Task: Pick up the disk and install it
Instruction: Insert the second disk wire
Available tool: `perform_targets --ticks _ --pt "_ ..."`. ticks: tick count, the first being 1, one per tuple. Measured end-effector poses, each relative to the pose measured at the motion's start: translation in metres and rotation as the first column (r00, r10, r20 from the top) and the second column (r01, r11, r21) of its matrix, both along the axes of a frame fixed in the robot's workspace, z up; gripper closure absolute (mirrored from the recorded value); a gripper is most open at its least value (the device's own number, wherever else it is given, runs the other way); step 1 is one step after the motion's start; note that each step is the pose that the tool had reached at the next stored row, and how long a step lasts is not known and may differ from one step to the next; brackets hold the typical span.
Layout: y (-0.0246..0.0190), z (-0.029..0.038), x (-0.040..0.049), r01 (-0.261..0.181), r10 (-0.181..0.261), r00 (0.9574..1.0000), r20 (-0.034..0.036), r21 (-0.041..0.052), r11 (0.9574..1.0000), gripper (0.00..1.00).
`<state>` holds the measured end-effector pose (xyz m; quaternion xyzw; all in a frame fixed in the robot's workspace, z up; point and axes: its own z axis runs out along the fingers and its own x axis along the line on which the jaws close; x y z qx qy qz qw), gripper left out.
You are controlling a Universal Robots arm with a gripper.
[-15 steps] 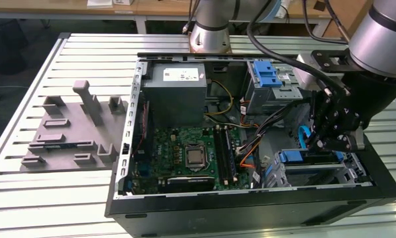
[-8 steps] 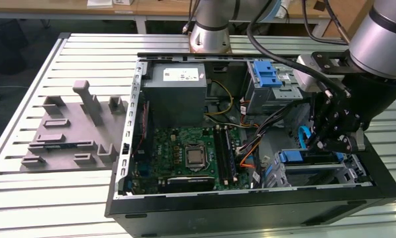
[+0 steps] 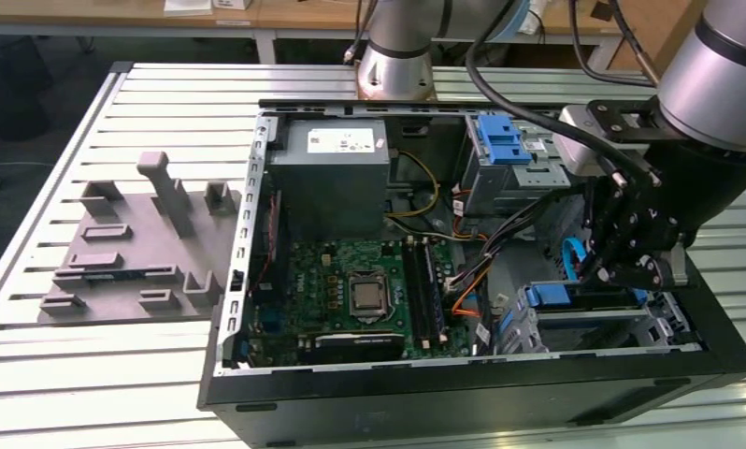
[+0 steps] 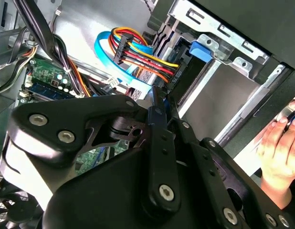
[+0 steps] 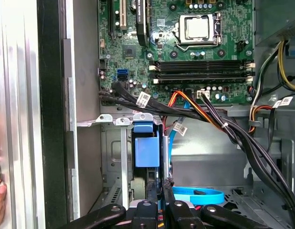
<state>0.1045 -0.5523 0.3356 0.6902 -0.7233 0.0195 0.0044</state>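
Scene: an open black computer case (image 3: 473, 393) lies on its side on a slatted metal table (image 3: 49, 374), seen from above in the exterior view.

Arm: a silver and black robot arm reaches down into the case at the end toward the exterior view's right.

Gripper: the black gripper (image 3: 610, 273) points down into the case's drive cage. In both wrist views its two fingertips (image 5: 156, 191) are drawn together, clenched, with nothing I can make out between them (image 4: 159, 98).

Disk: the disk (image 5: 146, 152) sits in a slot of the drive cage inside the case, its blue plastic frame facing outward. In the exterior view it stands upright in the cage (image 3: 579, 297), just below the gripper. The clenched tips are just beside its edge; I cannot tell whether they touch it.

Motherboard: the green motherboard (image 3: 361, 290) fills the middle of the case floor, with a processor in its socket and memory sticks.

Grey box: a large grey metal box (image 3: 336, 154) with a small white sticker stands in the far corner of the case.

Blue bracket: a bare blue bracket (image 3: 504, 140) sits in the upper bay of the case, well apart from the disk.

Cables: a black cable bundle (image 5: 195, 112) crosses the case between motherboard and drive cage; a flat blue cable (image 5: 197, 194) curls near the gripper.

Tray: a grey moulded tray (image 3: 136, 253) rests on the table outside the case, toward the exterior view's left.

Person: a hand (image 4: 279, 152) rests outside the case wall.
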Motion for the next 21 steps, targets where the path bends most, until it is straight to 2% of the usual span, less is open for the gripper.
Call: perform_targets --ticks 21 --pt "-0.0017 -0.0057 0.0001 0.0 0.0 1.0 0.0 -0.0002 1.0 0.84"
